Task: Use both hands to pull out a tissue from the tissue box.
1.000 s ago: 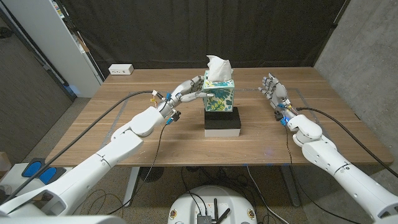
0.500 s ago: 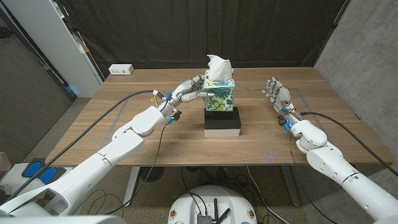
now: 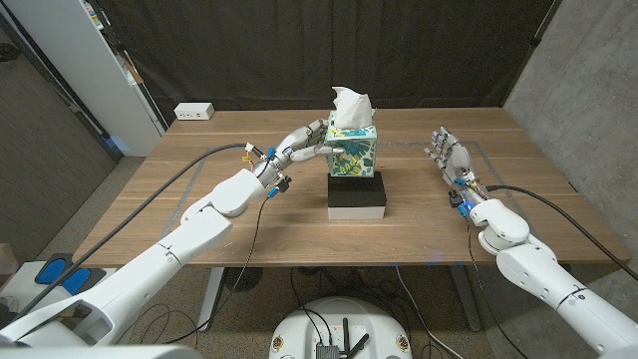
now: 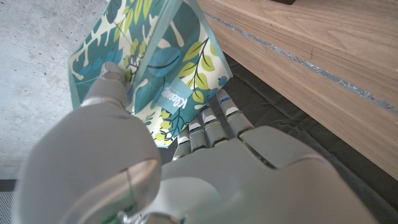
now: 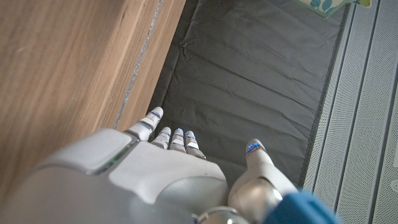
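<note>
Held above a black block (image 3: 357, 195) at the frame's middle, the tissue box (image 3: 351, 151) has its tissue (image 3: 350, 107) poking up. The left hand (image 3: 302, 144) holds its side to steady it. At right, the right hand (image 3: 449, 157) waits released, well apart.

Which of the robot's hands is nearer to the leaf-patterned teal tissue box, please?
The left hand: its fingers hold the leaf-patterned teal tissue box by its side. The right hand stands open, well off to the box's right.
</note>
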You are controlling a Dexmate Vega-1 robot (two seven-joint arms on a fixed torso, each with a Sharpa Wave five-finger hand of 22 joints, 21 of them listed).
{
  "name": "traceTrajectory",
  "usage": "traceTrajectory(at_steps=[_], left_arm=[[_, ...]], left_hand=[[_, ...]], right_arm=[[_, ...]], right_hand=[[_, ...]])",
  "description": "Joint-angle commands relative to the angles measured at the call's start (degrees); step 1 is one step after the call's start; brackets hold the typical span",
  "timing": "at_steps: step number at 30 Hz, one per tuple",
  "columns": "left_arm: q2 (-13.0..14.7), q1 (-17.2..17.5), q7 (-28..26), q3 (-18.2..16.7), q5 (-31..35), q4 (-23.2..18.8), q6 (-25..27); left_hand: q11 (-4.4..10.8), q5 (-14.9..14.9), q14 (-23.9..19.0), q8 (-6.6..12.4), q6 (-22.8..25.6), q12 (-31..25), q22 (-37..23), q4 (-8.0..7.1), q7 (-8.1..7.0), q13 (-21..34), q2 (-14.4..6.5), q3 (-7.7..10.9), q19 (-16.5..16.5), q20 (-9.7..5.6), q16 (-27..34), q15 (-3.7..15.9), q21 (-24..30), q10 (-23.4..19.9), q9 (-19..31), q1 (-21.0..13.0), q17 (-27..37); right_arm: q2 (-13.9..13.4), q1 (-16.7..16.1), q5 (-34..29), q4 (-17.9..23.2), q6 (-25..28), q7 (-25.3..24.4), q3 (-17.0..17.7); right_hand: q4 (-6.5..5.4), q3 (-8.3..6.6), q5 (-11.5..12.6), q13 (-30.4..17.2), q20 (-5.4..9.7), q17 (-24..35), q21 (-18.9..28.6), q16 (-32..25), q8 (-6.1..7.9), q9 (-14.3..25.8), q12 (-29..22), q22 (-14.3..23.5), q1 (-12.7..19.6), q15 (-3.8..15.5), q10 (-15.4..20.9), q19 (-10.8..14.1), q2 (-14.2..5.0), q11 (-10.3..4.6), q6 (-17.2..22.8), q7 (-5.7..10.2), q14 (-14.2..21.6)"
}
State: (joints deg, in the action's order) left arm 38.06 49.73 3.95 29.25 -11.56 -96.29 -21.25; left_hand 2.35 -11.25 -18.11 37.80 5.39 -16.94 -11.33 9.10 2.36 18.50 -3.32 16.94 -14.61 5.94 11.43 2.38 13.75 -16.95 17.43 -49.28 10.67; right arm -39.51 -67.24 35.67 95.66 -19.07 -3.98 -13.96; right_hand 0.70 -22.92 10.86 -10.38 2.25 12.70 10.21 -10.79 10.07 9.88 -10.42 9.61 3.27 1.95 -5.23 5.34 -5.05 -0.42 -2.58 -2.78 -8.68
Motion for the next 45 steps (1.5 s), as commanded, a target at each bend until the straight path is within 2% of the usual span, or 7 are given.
traceTrajectory(at_steps=[1, 8, 20, 28, 43, 45], left_arm=[[0.0, -0.1, 0.1, 0.0, -0.1, 0.0, -0.2], [-0.1, -0.2, 0.3, 0.1, -0.2, 0.2, -0.2], [-0.4, -0.3, 0.5, 0.2, -0.4, 0.6, -0.6], [-0.4, -0.3, 0.5, 0.3, -0.2, 0.5, -0.6], [-0.4, 0.1, 0.0, 0.4, 0.2, -0.1, -0.3], [-0.4, 0.1, 0.0, 0.3, 0.2, -0.1, -0.3]], left_hand=[[-0.02, -0.2, 0.2, 0.26, 0.0, 0.1, -0.2, 0.20, -0.15, 0.3, -0.5, 0.16, 0.0, -0.17, 0.0, 1.35, -0.1, 0.5, 0.2, 0.1, 0.0], [0.04, -0.2, 0.4, 0.41, -0.1, 0.2, -0.2, 0.25, -0.21, 0.5, -0.5, 0.15, 0.0, -0.23, 0.0, 1.31, -0.1, 0.5, 0.3, 0.0, 0.0], [0.00, -0.3, 0.5, 0.66, -0.4, 0.3, -0.2, 0.32, -0.13, 0.8, -0.6, 0.21, -0.1, -0.58, 0.0, 1.33, 0.0, 0.7, 0.4, -0.1, -0.1], [-0.15, -0.3, 0.4, 0.88, -0.7, 0.5, -0.3, 0.31, 0.01, 1.1, -0.8, 0.27, -1.7, -1.36, 0.1, 1.09, 0.6, 0.9, 0.5, -0.2, 0.0], [-0.29, -0.3, 0.4, 1.22, -0.9, 0.8, -0.3, 0.33, -0.02, 1.4, -0.8, 0.25, -1.4, -0.99, 0.2, 0.87, 0.6, 1.3, 0.6, -0.3, 0.0], [-0.35, -0.3, 0.5, 1.26, -0.9, 0.8, -0.3, 0.32, 0.07, 1.4, -0.9, 0.26, -1.4, -0.99, 0.2, 0.88, 0.6, 1.3, 0.6, -0.3, 0.1]], right_arm=[[0.0, -4.1, -1.7, 3.2, -1.3, -3.3, 1.3], [1.2, -6.1, -1.1, 3.5, -2.9, -3.9, 2.0], [1.6, -8.8, -2.4, 5.4, -3.7, -5.7, 3.0], [1.6, -9.8, -3.0, 6.3, -4.1, -5.7, 3.3], [2.0, -11.0, -2.7, 8.1, -3.3, -6.5, 4.1], [2.6, -11.2, -2.2, 8.3, -3.7, -6.6, 4.2]], right_hand=[[0.32, -0.41, 0.3, -0.2, 0.00, -0.1, 0.4, -0.4, 0.38, 0.1, -0.3, 0.1, 0.6, 0.01, -0.1, -0.1, -3.56, 0.57, 0.0, 0.01, -0.3], [0.55, -0.49, 0.3, -0.2, -0.26, -0.3, 0.6, -0.6, 0.66, 0.1, -0.6, 0.1, 0.9, -0.05, 0.8, 0.3, -3.45, 0.86, 0.7, -0.27, 0.3], [0.74, -0.61, 0.3, -0.2, -0.38, -0.5, 0.7, -0.7, 0.71, 0.1, -0.7, 0.1, 1.2, -0.19, 1.0, 0.4, -3.49, 1.06, 1.0, -0.31, 0.4], [0.76, -0.60, 0.3, -0.2, -0.49, -0.6, 0.7, -0.8, 0.71, 0.1, -0.7, 0.1, 1.2, -0.25, 1.2, 0.5, -3.48, 1.23, 1.1, -0.34, 0.4], [0.78, -0.76, 0.3, -0.2, -0.54, -0.7, 0.8, -0.9, 0.88, 0.1, -0.9, 0.1, 1.4, -0.22, 1.8, 0.7, -3.76, 1.38, 1.8, -0.37, 0.7], [0.46, -0.91, 0.3, -0.2, -0.53, -0.6, 1.0, -1.3, 1.09, 0.1, -1.0, 0.1, 1.3, -0.28, 2.4, 1.2, -4.20, 1.37, 2.6, -0.30, 1.4]])
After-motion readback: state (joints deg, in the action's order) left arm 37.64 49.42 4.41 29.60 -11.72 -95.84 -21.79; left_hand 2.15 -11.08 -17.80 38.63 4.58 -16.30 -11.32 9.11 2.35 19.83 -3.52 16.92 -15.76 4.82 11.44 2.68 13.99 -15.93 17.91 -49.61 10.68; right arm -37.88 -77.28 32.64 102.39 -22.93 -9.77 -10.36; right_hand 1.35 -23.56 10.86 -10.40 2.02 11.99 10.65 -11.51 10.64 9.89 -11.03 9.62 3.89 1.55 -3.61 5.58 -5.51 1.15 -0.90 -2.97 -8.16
